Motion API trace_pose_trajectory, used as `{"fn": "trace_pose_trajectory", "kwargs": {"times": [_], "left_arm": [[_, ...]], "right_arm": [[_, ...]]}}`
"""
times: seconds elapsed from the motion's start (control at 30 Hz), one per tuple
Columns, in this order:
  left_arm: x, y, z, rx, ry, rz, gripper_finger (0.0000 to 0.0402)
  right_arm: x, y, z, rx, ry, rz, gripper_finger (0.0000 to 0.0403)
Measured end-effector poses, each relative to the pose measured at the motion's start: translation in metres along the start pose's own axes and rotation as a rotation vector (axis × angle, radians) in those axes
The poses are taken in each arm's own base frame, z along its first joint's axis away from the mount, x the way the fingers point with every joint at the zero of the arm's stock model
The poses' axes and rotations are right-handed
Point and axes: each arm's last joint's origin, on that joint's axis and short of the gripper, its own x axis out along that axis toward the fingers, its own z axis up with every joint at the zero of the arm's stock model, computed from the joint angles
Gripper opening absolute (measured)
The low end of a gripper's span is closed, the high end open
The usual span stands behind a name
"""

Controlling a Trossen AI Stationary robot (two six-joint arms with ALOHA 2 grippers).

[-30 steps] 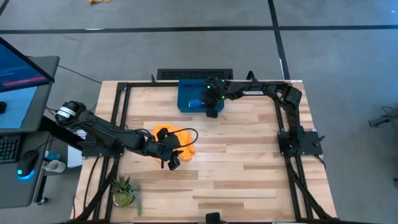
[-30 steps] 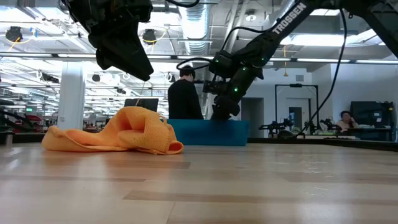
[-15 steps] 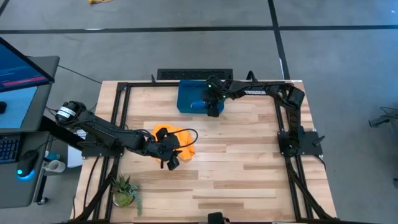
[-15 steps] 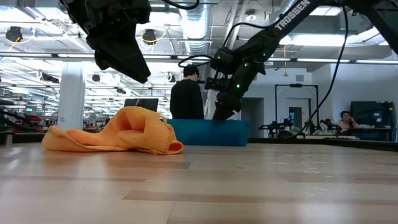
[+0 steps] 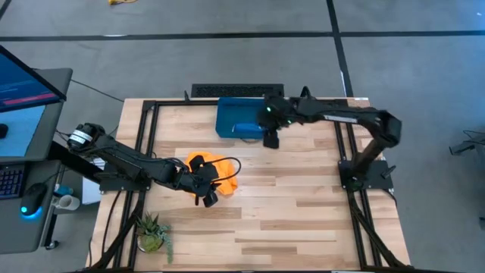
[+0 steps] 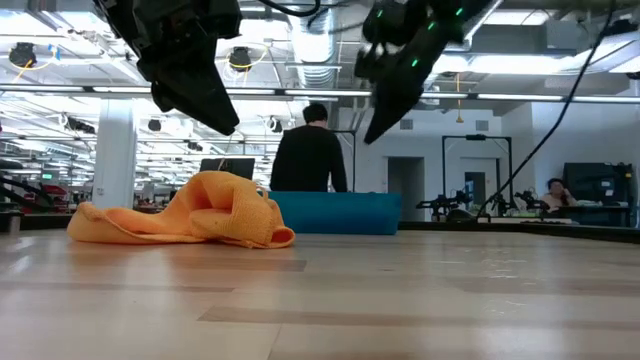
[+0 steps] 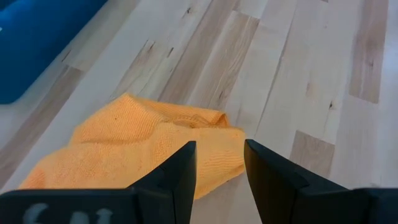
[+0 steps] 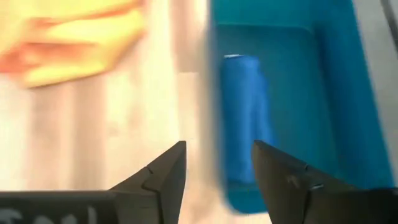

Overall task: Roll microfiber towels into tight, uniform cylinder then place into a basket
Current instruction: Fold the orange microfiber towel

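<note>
Since a second ago my right end effector lifts off the basket, fingers spread and empty; the rolled blue towel lies inside. My left end effector hovers spread over the crumpled orange towel on the worktop.

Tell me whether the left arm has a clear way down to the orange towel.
Probably yes. The left gripper hangs open just above the crumpled orange towel, with nothing between them; the right gripper is away by the basket.
</note>
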Motion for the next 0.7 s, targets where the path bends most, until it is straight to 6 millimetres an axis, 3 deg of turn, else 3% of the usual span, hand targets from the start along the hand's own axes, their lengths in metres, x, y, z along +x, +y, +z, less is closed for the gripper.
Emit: {"fn": "trace_pose_trajectory", "kwargs": {"times": [0.27,0.47,0.7], "left_arm": [[0.000,0.000,-0.002,0.007,0.026,-0.017,0.0125],[0.000,-0.001,-0.002,0.010,0.029,-0.017,0.0125],[0.000,0.000,-0.003,-0.017,0.032,-0.015,0.0125]], "right_arm": [[-0.023,0.085,-0.023,-0.019,-0.042,0.129,0.0188],[-0.017,0.149,-0.036,-0.088,-0.250,0.191,0.0180],[-0.008,0.197,-0.041,-0.155,-0.311,0.156,0.0175]]}}
